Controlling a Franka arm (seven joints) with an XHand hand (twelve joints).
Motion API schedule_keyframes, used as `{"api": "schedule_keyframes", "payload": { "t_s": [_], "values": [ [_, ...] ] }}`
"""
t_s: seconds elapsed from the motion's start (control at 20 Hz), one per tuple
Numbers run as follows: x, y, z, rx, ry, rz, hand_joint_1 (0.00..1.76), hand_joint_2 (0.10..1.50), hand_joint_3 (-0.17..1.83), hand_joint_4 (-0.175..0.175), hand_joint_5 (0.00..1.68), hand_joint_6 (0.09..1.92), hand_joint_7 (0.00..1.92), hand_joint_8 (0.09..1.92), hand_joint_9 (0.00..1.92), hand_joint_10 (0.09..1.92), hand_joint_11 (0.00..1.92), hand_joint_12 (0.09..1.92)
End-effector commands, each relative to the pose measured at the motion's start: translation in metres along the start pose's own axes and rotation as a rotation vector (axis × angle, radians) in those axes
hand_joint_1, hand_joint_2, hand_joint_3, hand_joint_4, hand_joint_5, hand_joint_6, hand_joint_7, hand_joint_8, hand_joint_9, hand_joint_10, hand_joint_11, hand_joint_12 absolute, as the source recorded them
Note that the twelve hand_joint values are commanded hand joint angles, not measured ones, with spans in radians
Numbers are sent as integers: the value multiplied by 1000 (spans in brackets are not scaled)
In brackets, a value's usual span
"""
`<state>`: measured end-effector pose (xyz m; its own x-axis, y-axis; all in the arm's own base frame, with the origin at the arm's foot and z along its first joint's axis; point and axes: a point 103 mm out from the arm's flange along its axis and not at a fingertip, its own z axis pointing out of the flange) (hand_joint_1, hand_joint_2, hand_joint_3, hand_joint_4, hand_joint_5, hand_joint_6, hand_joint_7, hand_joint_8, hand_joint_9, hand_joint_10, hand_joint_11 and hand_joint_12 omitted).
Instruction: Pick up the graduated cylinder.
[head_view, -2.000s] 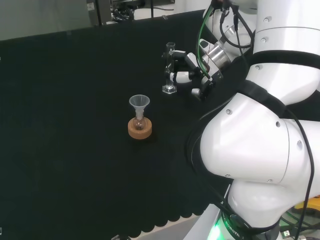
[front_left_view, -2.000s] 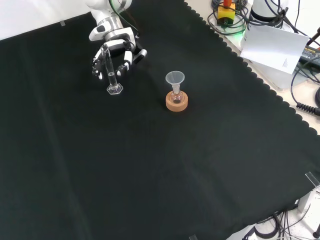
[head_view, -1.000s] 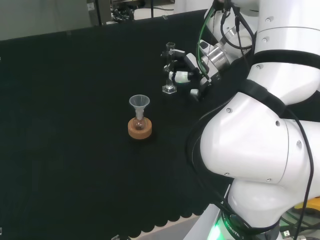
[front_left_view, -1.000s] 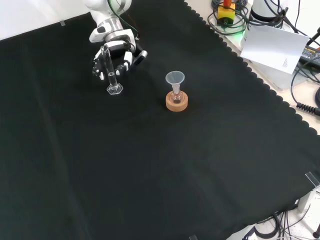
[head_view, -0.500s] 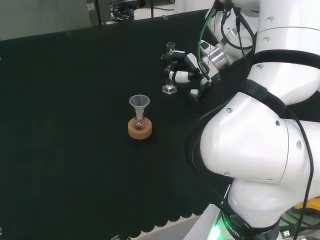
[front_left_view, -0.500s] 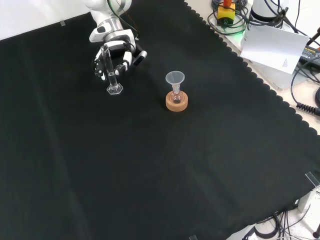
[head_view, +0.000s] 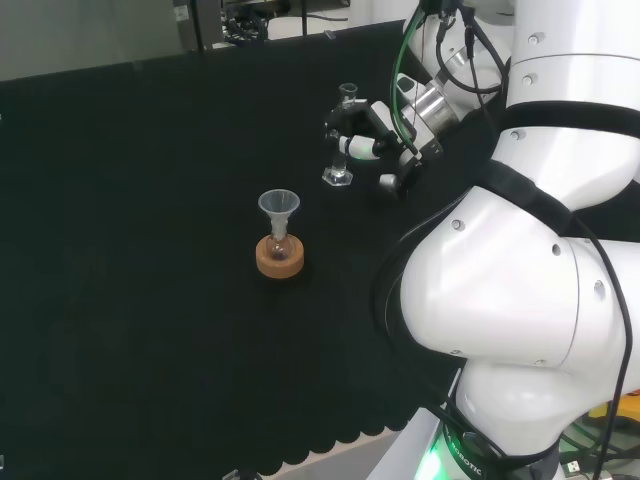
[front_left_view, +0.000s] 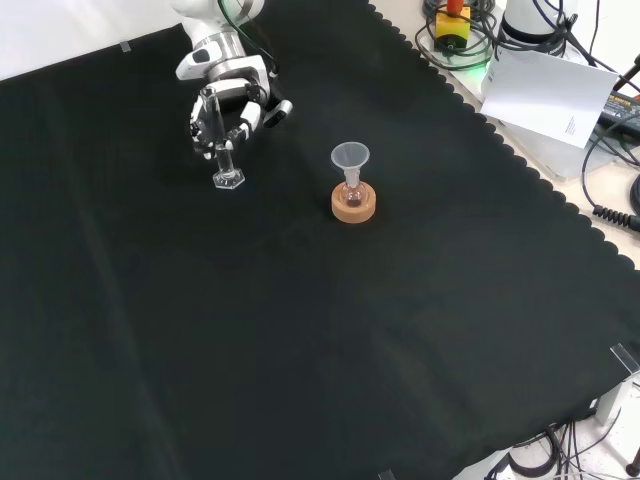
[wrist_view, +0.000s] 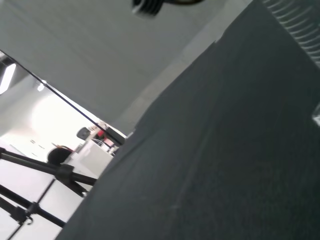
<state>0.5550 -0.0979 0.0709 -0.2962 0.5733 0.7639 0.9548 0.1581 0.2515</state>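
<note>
The grasp is judged to be made, and the lift appears to be at its very start. The slender clear glass graduated cylinder with a hexagonal foot is seen upright toward the far side of the black cloth in the head view, and at the upper left in the front view. The black and white robot hand is curled round the cylinder's upper part, with fingers on one side and the thumb on the other, so the tube is pinched between them. Whether the foot has cleared the cloth cannot be told for certain; in the head view the cylinder seems slightly raised, with the hand just to its right. What is left is a clear raise off the bench.

The hand is reached in sideways from the white arm's wrist, palm facing the cylinder. A clear plastic funnel in a small flask on a cork ring stands well apart, untouched.
</note>
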Motion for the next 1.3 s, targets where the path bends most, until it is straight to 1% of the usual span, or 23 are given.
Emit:
{"api": "schedule_keyframes", "payload": {
  "t_s": [0.05,0.1,0.2,0.3,0.4,0.5,0.65,0.9,1.05,1.15,1.3],
  "values": [
    [7,0,-10,43,-132,2,1114,1173,30,-150,851,1185,995,581,1251,171,1151,855],
    [8,0,-12,53,-153,2,1123,1171,16,-161,868,1170,1007,569,1260,164,1158,845],
    [10,-1,-15,84,-194,0,1133,1164,3,-172,894,1139,1030,551,1275,153,1166,832],
    [13,-1,-18,120,-247,-5,1137,1159,-1,-175,908,1122,1050,534,1288,144,1176,822],
    [17,-3,-21,147,-282,-7,1140,1156,-2,-175,915,1112,1067,517,1300,136,1187,815],
    [21,-4,-25,166,-300,-5,1140,1155,-3,-175,919,1108,1079,512,1310,134,1195,813],
    [29,-10,-32,172,-285,12,1141,1154,-3,-175,921,1105,1088,510,1317,134,1201,811],
    [50,-25,-44,220,-341,20,1141,1154,-3,-175,921,1104,1093,505,1320,131,1205,807],
    [65,-38,-53,236,-367,37,1141,1154,-3,-175,921,1103,1096,502,1322,129,1207,805],
    [75,-49,-59,252,-378,36,1141,1154,-3,-175,921,1104,1097,501,1322,128,1207,804],
    [88,-64,-64,294,-402,47,1141,1154,-3,-175,921,1104,1099,498,1323,126,1210,802]
  ]
}}
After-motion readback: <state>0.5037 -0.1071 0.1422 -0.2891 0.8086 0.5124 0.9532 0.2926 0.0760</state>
